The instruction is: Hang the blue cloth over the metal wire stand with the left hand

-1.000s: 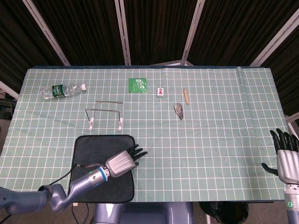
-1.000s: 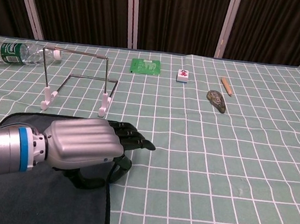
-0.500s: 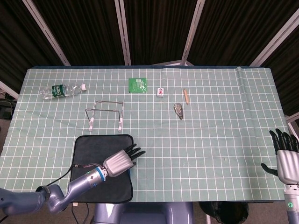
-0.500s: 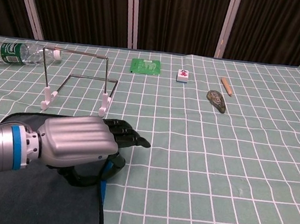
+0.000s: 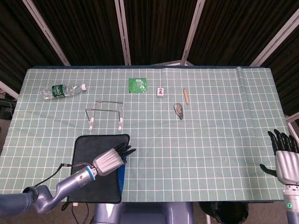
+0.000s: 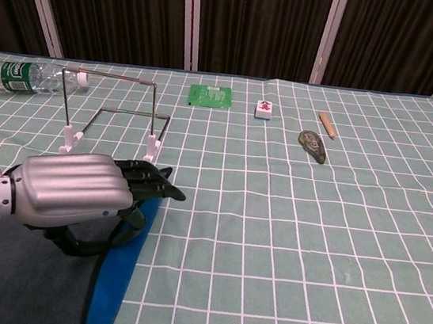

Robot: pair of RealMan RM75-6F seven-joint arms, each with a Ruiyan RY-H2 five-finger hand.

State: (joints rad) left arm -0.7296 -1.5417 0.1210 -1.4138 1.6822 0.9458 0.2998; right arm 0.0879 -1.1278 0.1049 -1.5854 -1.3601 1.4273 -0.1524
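The cloth point(image 5: 91, 147) lies at the table's front left, dark on top, with its blue underside point(image 5: 122, 171) turned up along the right edge. My left hand point(image 5: 111, 159) grips that right edge, fingers curled over it; in the chest view the left hand point(image 6: 77, 188) covers the fold and the blue strip point(image 6: 117, 270) runs below it. The metal wire stand point(image 5: 106, 112) stands upright on white feet just behind the cloth, apart from the hand; the stand point(image 6: 112, 108) carries nothing. My right hand point(image 5: 284, 158) hovers at the table's front right corner with its fingers spread, holding nothing.
A plastic bottle point(image 5: 62, 90) lies at the back left. A green packet point(image 5: 137, 85), a white tile point(image 5: 160, 91), a wooden stick point(image 5: 185, 96) and a small grey object point(image 5: 178, 110) sit behind and right of the stand.
My left hand has drawn leftward, dragging the cloth's right edge with it. The edge has folded over and shows its blue underside. The right hand has barely moved.
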